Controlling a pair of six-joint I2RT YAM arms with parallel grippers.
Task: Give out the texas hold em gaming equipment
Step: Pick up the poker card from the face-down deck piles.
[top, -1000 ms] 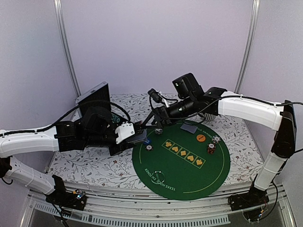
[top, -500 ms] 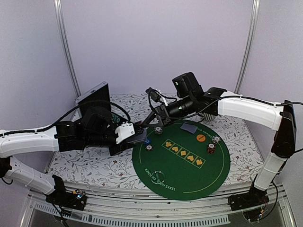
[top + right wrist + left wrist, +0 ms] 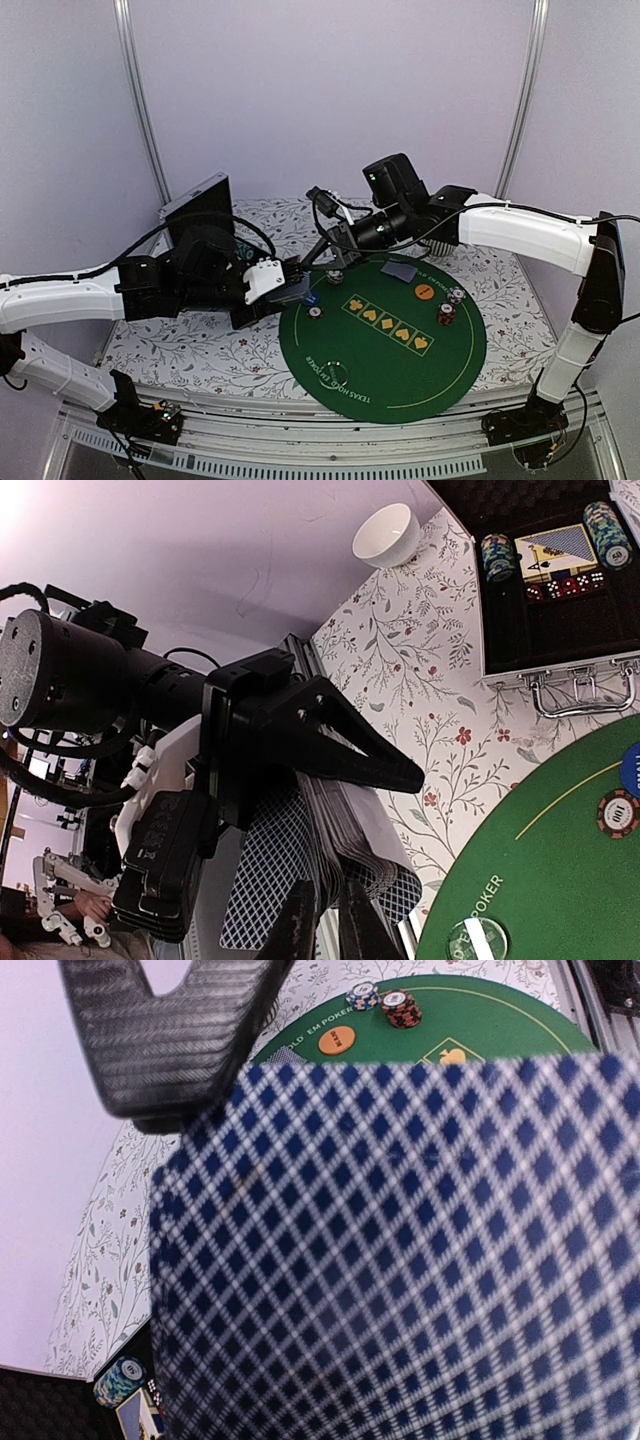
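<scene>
My left claw (image 3: 288, 292) clamps the deck (image 3: 400, 1260), blue-diamond backs up, at the left edge of the green mat (image 3: 400, 372). One card (image 3: 399, 271) lies face down at the far side. An orange disc (image 3: 424, 291) sits near it, and two striped chip stacks (image 3: 446, 314) stand to the right.

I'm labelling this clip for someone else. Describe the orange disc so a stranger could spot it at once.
Find the round green poker mat on the flowered table. Toward its far right side the orange disc lies flat, between a face-down playing card and two small chip stacks. It is the only orange piece there; the stacks are striped and taller.
</scene>
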